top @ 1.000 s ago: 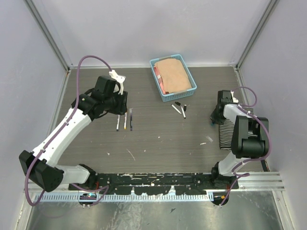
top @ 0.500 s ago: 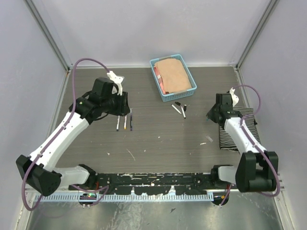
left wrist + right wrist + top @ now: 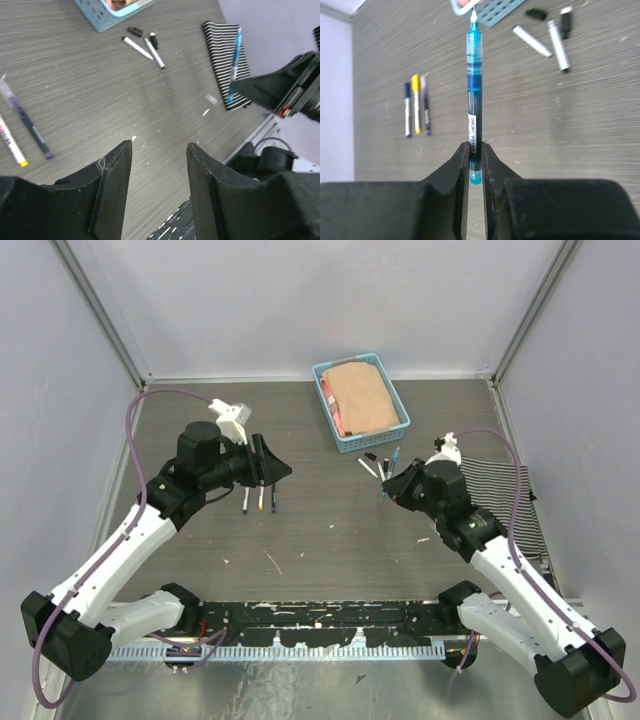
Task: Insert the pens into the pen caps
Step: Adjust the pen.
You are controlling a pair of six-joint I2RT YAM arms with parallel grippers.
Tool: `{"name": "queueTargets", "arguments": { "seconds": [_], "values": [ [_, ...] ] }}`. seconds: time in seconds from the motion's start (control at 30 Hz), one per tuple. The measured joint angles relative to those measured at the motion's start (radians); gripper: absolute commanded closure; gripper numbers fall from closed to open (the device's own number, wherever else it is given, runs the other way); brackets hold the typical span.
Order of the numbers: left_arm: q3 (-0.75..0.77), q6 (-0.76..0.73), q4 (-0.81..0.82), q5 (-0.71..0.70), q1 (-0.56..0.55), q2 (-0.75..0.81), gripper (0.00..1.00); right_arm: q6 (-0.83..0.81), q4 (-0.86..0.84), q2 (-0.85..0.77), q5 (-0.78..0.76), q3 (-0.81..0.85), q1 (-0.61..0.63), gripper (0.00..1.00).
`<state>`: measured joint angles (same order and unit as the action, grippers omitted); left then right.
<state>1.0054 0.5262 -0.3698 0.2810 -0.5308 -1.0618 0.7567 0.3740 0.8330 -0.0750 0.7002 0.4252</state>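
First, top view. Left fingers [image 3: 274, 468] hung over the left half of the surface [image 3: 330, 540], just far of three pens [image 3: 260, 498] lying side by side. Right fingers [image 3: 397, 486] sat right of centre, pinching a blue pen [image 3: 392, 462] whose tip pointed toward the blue basket [image 3: 375, 438]. Two white pens [image 3: 381, 474] and two black caps [image 3: 369, 456] lay just near of that basket. Striped cloth [image 3: 505, 505] at the right edge.

Left wrist view. Fingers stood moderately apart with nothing between them, only bare surface below. The blue pen showed at far right, seen against the striped cloth and gripped at its rear end.

Right wrist view. Fingers narrow, clamped on the lower barrel of the blue pen. Bare white tip out front, no cap on it. White pens and black caps lay beyond to the right, the three pens to the left.

Judgement: the step in hand looked like presenting an uncapped pen for capping, with no cap held yet. Next move would call for the right hand to bring the pen to the open left fingers. Only the two black caps lay loose, and whether either fits could not be told. Its mouth must then line up with the tip and be pushed straight along the barrel. A small tilt would likely jam it.
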Motion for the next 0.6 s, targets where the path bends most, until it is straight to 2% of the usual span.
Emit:
{"name": "queueTargets", "arguments": {
  "seconds": [0.17, 0.37, 0.6],
  "values": [
    [-0.016, 0.071, 0.112, 0.029, -0.012, -0.007, 0.44, 0.07, -0.039, -0.023, -0.013, -0.011, 0.169, 0.89],
    [-0.018, 0.111, 0.201, 0.027, -0.108, -0.051, 0.44, 0.128, -0.133, -0.004, -0.069, -0.011, 0.369, 0.89],
    [-0.04, 0.139, 0.254, 0.018, -0.179, -0.1, 0.45, 0.157, -0.236, 0.079, -0.099, -0.003, 0.488, 0.89]
  ]
}}
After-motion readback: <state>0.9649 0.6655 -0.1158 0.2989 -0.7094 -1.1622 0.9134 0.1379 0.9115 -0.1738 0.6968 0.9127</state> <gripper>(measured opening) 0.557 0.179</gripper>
